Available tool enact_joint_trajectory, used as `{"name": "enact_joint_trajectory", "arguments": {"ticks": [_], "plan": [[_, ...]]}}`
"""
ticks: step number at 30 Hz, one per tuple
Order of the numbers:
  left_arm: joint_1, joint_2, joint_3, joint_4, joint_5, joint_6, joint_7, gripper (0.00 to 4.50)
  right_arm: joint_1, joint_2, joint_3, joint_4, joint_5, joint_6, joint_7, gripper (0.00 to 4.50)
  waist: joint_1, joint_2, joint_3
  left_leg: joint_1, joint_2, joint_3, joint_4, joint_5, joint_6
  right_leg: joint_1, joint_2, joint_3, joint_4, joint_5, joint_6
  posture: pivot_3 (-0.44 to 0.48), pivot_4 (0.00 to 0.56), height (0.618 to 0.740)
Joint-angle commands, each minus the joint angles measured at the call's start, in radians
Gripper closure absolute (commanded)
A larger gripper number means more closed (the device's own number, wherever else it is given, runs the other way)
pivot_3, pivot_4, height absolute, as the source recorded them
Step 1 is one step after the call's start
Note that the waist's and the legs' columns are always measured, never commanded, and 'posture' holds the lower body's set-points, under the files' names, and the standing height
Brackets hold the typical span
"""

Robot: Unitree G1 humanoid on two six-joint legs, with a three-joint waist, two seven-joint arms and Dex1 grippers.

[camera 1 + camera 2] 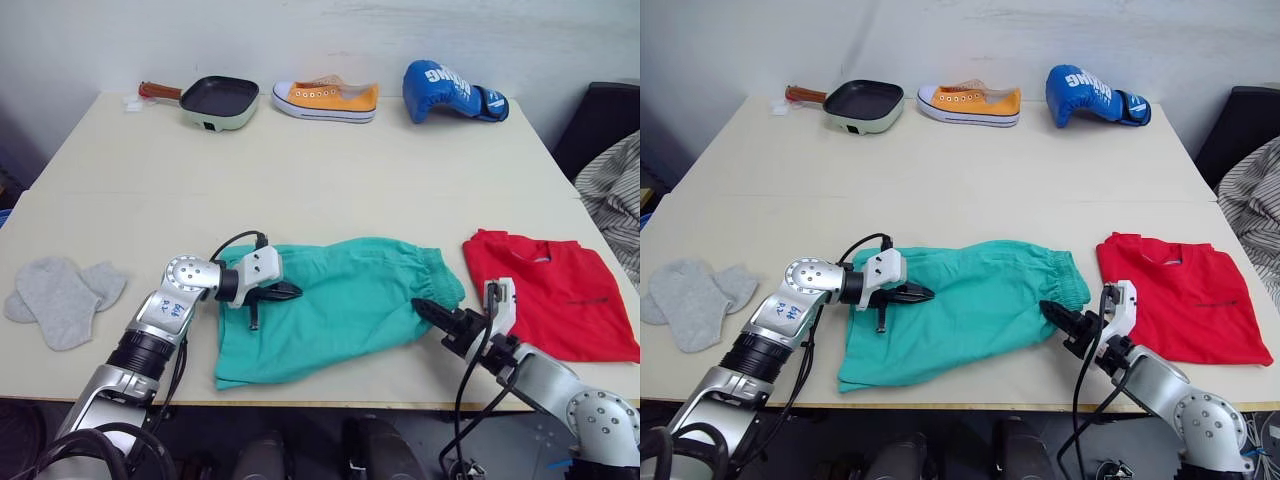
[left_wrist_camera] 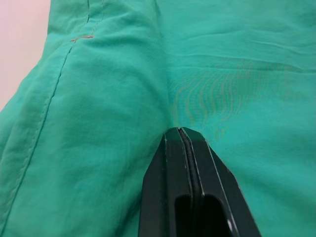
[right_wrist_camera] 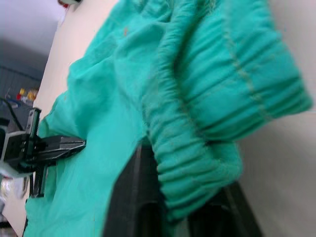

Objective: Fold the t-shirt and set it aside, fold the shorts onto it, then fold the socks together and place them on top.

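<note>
The teal-green shorts (image 1: 350, 300) lie spread near the table's front edge, waistband to the right. My left gripper (image 1: 290, 292) is shut, its tips touching the shorts' left part (image 2: 123, 98). At the waistband's lower right corner, my right gripper (image 1: 422, 306) is closing on the gathered waistband (image 3: 222, 98), which bunches between its fingers. The red t-shirt (image 1: 560, 290) lies folded flat at the right, just beyond the right gripper. Both grey socks (image 1: 60, 295) rest one across the other at the far left.
Along the table's (image 1: 300, 190) far edge stand a green frying pan (image 1: 218, 100), an orange shoe (image 1: 325, 100) and a blue boxing glove (image 1: 450, 90). A striped cloth (image 1: 615, 200) and a dark chair (image 1: 600, 125) are off the right side.
</note>
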Motion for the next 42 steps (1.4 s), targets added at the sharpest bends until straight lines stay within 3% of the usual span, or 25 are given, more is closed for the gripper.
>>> {"name": "enact_joint_trajectory", "arguments": {"ticks": [1, 5, 8, 14, 18, 21, 25, 29, 32, 36, 40, 42], "plan": [[-0.008, -0.005, 0.003, 0.021, 0.033, 0.010, 0.023, 4.50, -0.062, -0.051, -0.009, -0.083, -0.021, -0.004, 0.130, 4.48, 0.000, 0.000, 0.000, 0.000, 0.000, 0.000, 0.000, 0.000, 0.000, 0.000, 0.000, 0.000, 0.000, 0.000, 0.000, 0.000, 0.150, 0.740], [-0.025, -0.038, 0.001, 0.043, 0.048, 0.022, 0.048, 4.50, -0.205, -0.165, 0.093, -0.151, -0.146, 0.013, 0.375, 4.48, 0.000, 0.001, 0.001, 0.000, 0.000, 0.000, 0.000, 0.000, 0.000, 0.000, 0.000, 0.000, 0.000, 0.000, 0.000, 0.000, 0.150, 0.740], [-0.052, -0.069, 0.012, 0.074, 0.058, 0.033, 0.085, 4.50, -0.393, -0.178, 0.238, -0.122, -0.267, 0.013, 0.518, 4.48, 0.000, 0.001, 0.001, 0.000, 0.000, -0.001, 0.000, 0.000, 0.000, 0.000, 0.000, -0.001, 0.000, 0.000, 0.000, 0.000, 0.150, 0.740], [-0.104, -0.123, 0.098, 0.103, 0.004, 0.146, 0.171, 4.50, -0.709, -0.093, 0.561, 0.033, -0.608, -0.062, 0.750, 4.48, -0.001, 0.001, 0.001, -0.003, 0.000, -0.002, 0.000, 0.000, 0.000, -0.002, 0.000, -0.003, -0.001, 0.000, 0.000, 0.000, 0.150, 0.740], [-0.065, -0.106, 0.175, -0.002, -0.069, 0.264, 0.177, 4.50, -0.808, 0.006, 0.699, 0.171, -0.808, -0.152, 0.827, 4.48, -0.005, 0.001, 0.001, -0.011, 0.000, -0.001, 0.002, 0.000, 0.000, -0.010, 0.000, -0.004, 0.002, 0.000, 0.000, 0.000, 0.150, 0.740], [-0.007, -0.049, 0.234, -0.100, -0.090, 0.320, 0.190, 4.32, -0.830, 0.054, 0.729, 0.222, -0.875, -0.181, 0.879, 4.49, -0.015, 0.001, 0.001, -0.019, 0.000, -0.002, 0.004, 0.001, 0.000, -0.018, 0.000, -0.005, 0.005, 0.001, 0.001, 0.000, 0.150, 0.740], [0.092, 0.043, 0.324, -0.231, -0.136, 0.377, 0.191, 3.28, -0.831, 0.100, 0.727, 0.235, -0.907, -0.207, 0.954, 3.37, -0.026, 0.001, 0.001, -0.020, 0.000, -0.003, 0.002, 0.001, 0.000, -0.018, 0.000, -0.007, 0.003, 0.001, 0.001, 0.000, 0.150, 0.740], [0.185, 0.151, 0.515, -0.307, -0.210, 0.446, 0.216, 2.02, -0.831, 0.146, 0.684, 0.201, -0.823, -0.221, 1.109, 1.95, -0.032, 0.001, 0.002, -0.020, 0.001, -0.004, 0.002, 0.001, 0.000, -0.018, 0.000, -0.007, 0.003, 0.001, 0.001, 0.000, 0.150, 0.740], [0.191, 0.217, 0.566, -0.315, -0.240, 0.457, 0.192, 2.01, -0.835, 0.119, 0.676, 0.197, -0.830, -0.244, 1.203, 0.94, -0.026, 0.001, 0.002, -0.020, 0.001, -0.005, 0.002, 0.001, 0.000, -0.017, 0.000, -0.008, 0.003, 0.000, 0.001, 0.000, 0.150, 0.740], [0.120, 0.253, 0.589, -0.327, -0.297, 0.488, 0.180, 2.01, -0.836, 0.080, 0.654, 0.203, -0.839, -0.256, 1.285, 0.94, -0.014, 0.001, 0.002, -0.020, -0.004, -0.010, 0.003, 0.001, 0.000, -0.015, -0.007, -0.013, 0.001, 0.000, 0.001, 0.000, 0.150, 0.740], [0.008, 0.234, 0.529, -0.396, -0.381, 0.547, 0.139, 2.01, -0.847, 0.079, 0.617, 0.263, -0.899, -0.294, 1.251, 0.94, -0.011, 0.000, 0.002, -0.021, -0.009, -0.013, 0.003, 0.001, 0.002, -0.015, -0.012, -0.018, 0.002, 0.001, 0.001, 0.000, 0.150, 0.740], [-0.029, 0.206, 0.455, -0.451, -0.407, 0.568, 0.114, 2.01, -0.848, 0.089, 0.594, 0.318, -0.938, -0.320, 1.211, 1.30, -0.013, 0.000, 0.002, -0.022, -0.009, -0.013, 0.003, 0.002, 0.002, -0.015, -0.012, -0.019, 0.004, 0.001, 0.001, 0.000, 0.150, 0.740]]}}
